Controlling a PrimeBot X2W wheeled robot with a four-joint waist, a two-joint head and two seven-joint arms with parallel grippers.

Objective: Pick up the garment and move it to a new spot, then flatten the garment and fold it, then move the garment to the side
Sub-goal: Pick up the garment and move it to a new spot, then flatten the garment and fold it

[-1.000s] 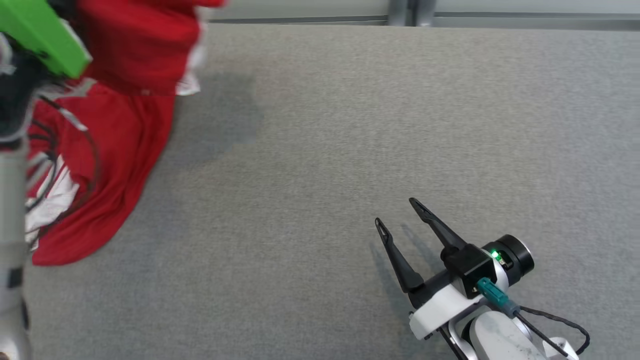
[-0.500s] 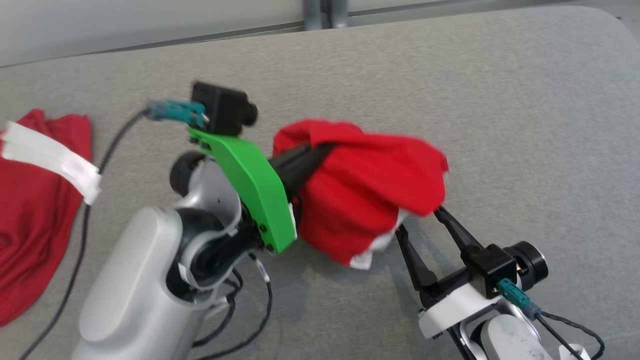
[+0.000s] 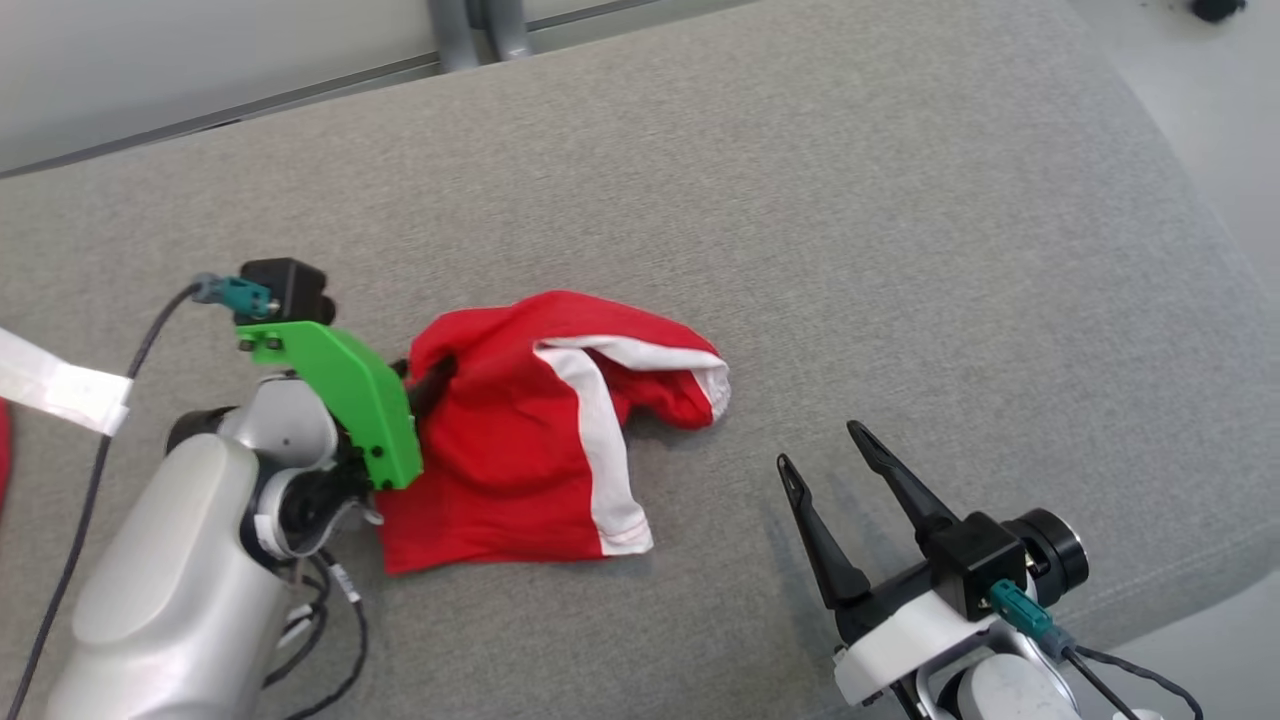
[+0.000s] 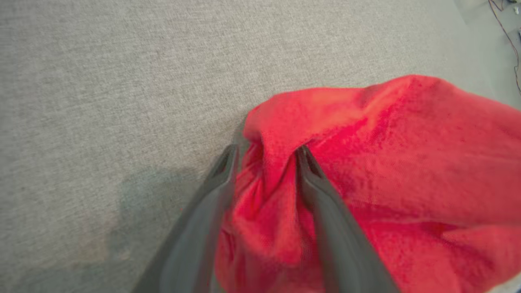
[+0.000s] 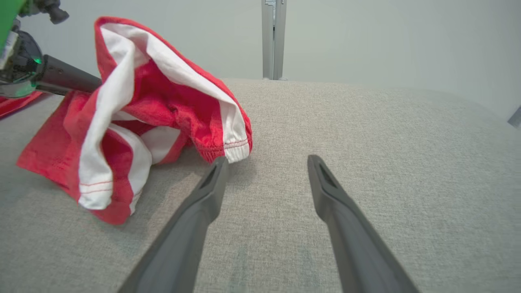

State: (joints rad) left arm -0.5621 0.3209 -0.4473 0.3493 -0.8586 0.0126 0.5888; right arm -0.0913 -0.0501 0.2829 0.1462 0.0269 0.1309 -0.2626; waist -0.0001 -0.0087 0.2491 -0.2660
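Left gripper (image 4: pixel 266 150): fingers stood apart at a middling width, astride a raised ridge of red cloth, with both fingers touching the fabric; the left wrist view was blurred along them. Right gripper (image 3: pixel 820 445): fingers spread wide with nothing between them, placed at 5 o'clock in the head view, tips aimed toward 11 o'clock over bare worktop. Garment (image 3: pixel 500 440): one red piece with a white side stripe and white hem bands, lying crumpled on the worktop at about 8 o'clock from the middle of the head view. Its 9 o'clock side was bunched up around the left gripper and its 6 o'clock edge lay flat. Its nearest white hem sat at 10 o'clock from the right gripper, near but apart. Worktop (image 3: pixel 900 250): grey, cloth-covered, with a rounded corner at 3 o'clock. Green bracket (image 3: pixel 350 390): fixed on the left wrist, touching the garment's 9 o'clock side. Black camera block (image 3: pixel 285 285): mounted at the bracket's 11 o'clock end, with a teal plug and a dark cable (image 3: pixel 100 450) running toward 7 o'clock. White band (image 3: pixel 60 385): lying at the 9 o'clock edge of the head view. Metal posts (image 3: pixel 480 25): two, standing beyond the worktop at 11 o'clock.
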